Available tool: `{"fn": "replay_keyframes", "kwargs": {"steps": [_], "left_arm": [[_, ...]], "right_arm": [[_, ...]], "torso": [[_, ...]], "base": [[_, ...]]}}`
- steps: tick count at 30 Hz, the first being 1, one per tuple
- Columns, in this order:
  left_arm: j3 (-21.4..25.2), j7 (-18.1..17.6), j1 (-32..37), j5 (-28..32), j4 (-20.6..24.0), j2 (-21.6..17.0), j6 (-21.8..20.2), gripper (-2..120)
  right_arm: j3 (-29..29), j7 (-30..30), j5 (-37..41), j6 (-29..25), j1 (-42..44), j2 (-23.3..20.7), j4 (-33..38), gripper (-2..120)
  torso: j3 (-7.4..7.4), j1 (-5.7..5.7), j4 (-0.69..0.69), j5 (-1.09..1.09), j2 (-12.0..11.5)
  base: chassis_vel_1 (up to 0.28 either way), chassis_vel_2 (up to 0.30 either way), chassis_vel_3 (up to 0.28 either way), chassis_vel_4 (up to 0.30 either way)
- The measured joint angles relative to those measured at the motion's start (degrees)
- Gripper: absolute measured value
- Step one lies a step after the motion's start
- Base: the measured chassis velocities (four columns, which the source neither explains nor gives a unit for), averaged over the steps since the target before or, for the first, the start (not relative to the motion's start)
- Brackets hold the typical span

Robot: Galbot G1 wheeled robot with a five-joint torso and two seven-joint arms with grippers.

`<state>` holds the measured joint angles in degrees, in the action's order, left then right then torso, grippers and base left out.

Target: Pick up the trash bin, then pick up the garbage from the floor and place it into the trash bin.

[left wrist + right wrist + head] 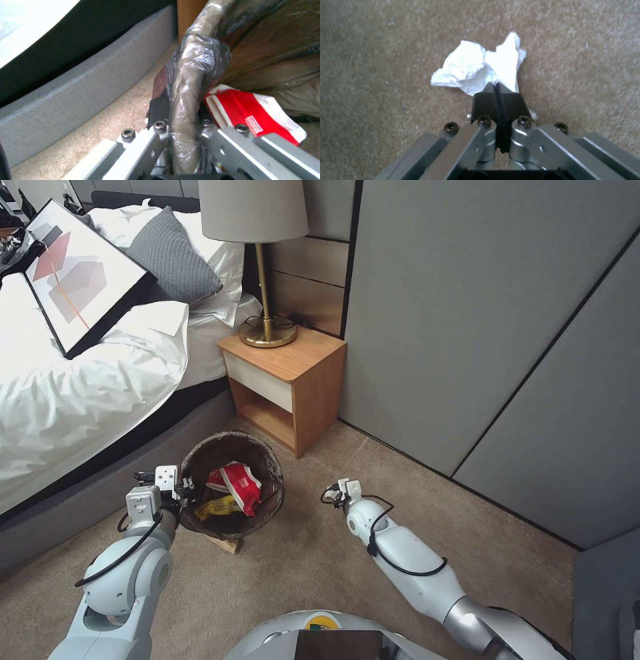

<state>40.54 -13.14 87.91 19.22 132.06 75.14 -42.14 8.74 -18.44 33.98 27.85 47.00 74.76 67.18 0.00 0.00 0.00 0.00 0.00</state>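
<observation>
The trash bin (269,463), lined with a dark brown bag, is held up off the carpet beside the bed. My left gripper (181,488) is shut on its bag-covered rim (195,72). Inside lie a red snack wrapper (241,485) (248,110) and a yellow wrapper (217,507). A brown scrap (224,544) pokes out from under the bin's near side. My right gripper (341,488) hangs low over the carpet to the right of the bin. Its fingertips (496,88) are shut just above a crumpled white tissue (471,67), which spreads out beyond them.
A wooden nightstand (287,380) with a brass lamp (267,267) stands just behind the bin. The bed (80,393) and its grey base (67,513) run along the left. Grey wall panels (500,347) close off the right. Open carpet (307,560) lies between my arms.
</observation>
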Motion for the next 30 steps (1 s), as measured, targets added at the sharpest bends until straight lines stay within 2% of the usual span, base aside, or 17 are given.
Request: {"fn": "replay_keyframes", "kwargs": {"steps": [6,24,30], "left_arm": [[-0.1,0.0,-0.1,-0.1,-0.1,0.2,0.0,0],[-0.1,0.1,-0.5,-0.3,-0.7,0.2,0.0,0],[-0.4,0.2,-0.7,-0.4,-0.8,0.2,0.0,0]], "right_arm": [[-0.2,0.0,-0.2,-0.4,-0.1,0.1,-0.4,0],[-2.6,-3.0,3.8,1.2,4.2,-4.2,12.8,0],[-3.3,-3.7,4.4,1.6,5.1,-4.7,14.8,0]], "torso": [[0.00,0.00,0.00,0.00,0.0],[0.00,0.00,0.00,0.00,0.0],[0.00,0.00,0.00,0.00,0.0]], "base": [[0.000,0.000,0.000,0.000],[0.000,0.000,0.000,0.000],[0.000,0.000,0.000,0.000]]}}
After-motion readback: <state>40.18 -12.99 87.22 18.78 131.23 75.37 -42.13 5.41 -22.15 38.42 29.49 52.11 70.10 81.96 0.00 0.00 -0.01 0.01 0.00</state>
